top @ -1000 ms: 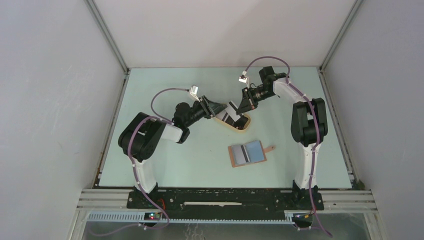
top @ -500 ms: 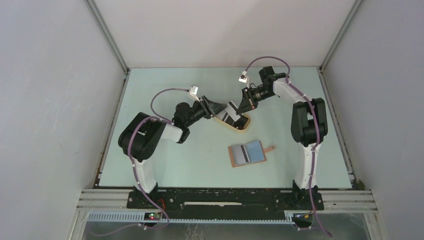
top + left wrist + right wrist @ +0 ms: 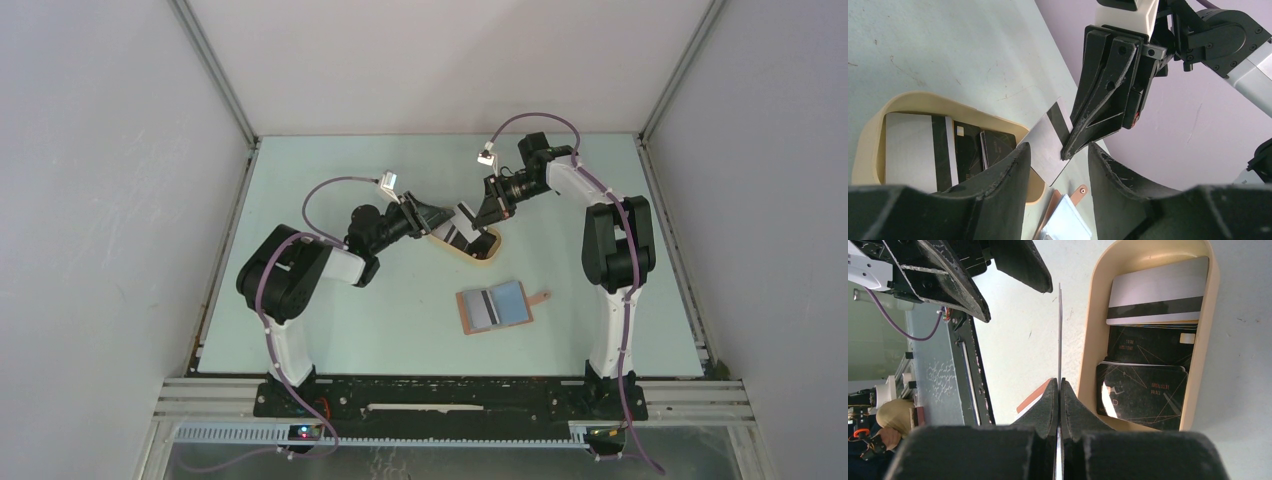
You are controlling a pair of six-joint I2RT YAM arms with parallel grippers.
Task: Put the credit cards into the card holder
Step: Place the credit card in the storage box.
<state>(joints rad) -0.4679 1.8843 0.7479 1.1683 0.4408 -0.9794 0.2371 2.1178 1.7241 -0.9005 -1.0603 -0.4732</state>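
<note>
Top view: both arms are stretched over the tray (image 3: 488, 257); the holder (image 3: 495, 306) is laid open nearer the bases. Left wrist: the left gripper (image 3: 1058, 159), jaws apart, is faced by the right gripper (image 3: 1068, 149), clamped on a card (image 3: 1040, 145). Right wrist: more cards (image 3: 1148, 365) are seen in the tray.

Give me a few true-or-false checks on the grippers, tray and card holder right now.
The right gripper is shut on a silver striped card. True.
The left gripper clamps that card too. False: its jaws stand open.
The beige tray is empty. False: it holds another silver card and black cards.
The card holder lies open, outside the tray. True.
</note>
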